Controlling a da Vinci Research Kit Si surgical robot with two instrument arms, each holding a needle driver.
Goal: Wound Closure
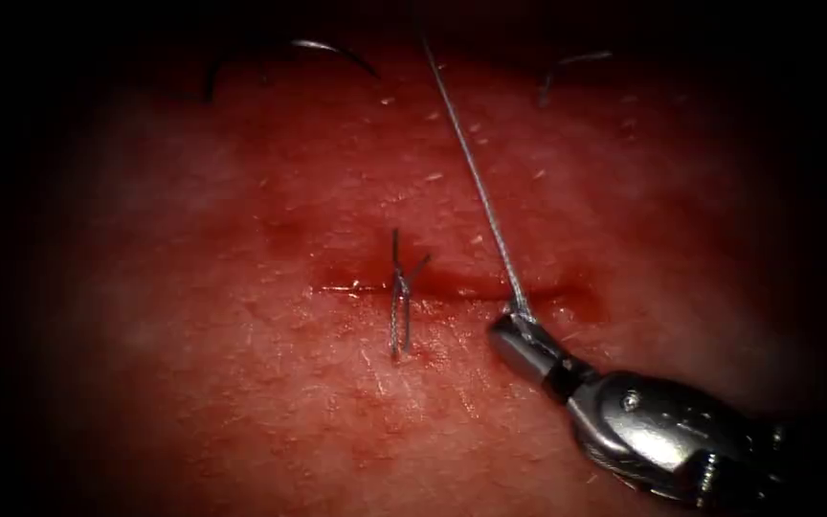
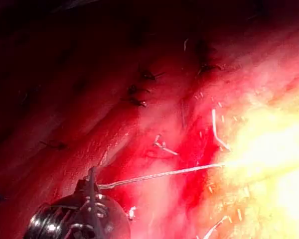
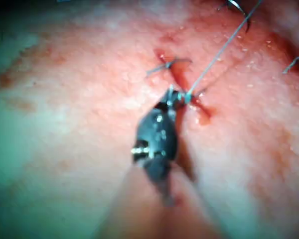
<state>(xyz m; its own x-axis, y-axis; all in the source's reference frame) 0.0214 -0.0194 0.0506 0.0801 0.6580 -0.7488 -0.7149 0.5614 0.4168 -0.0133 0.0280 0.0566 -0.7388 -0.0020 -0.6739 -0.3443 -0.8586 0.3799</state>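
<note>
At the bench, we see the right tool [image 1: 514, 330] clamped on the thread [image 1: 476, 177] just where the strand meets the cut [image 1: 452, 285], its jaws closed low against the tissue [image 1: 241, 402]. From that grip the thread runs taut, up and to the left, out of the endoscope view; we judge the tension is what keeps the strand straight and clear of the wound.

The needle [image 1: 289, 59] lies free on the tissue at the far edge, well apart from the cut, held by neither tool and not in the tissue. A short cut end [image 1: 571, 69] rests to its right.

Left of the right tool, one finished stitch [image 1: 399, 306] crosses the cut, its two tails standing up. Red fluid [image 1: 576, 302] pools along the cut's right end, beside the jaws.

The right wrist view shows the same tool [image 3: 177, 97] nipping the thread [image 3: 222, 50] beside the cut [image 3: 199, 107], the stitch [image 3: 167, 64] close by.

In the left wrist view, the left tool [image 2: 89, 191] has the thread [image 2: 159, 174] running from its tip across the tissue [image 2: 70, 99]; we cannot tell how its jaws stand.
</note>
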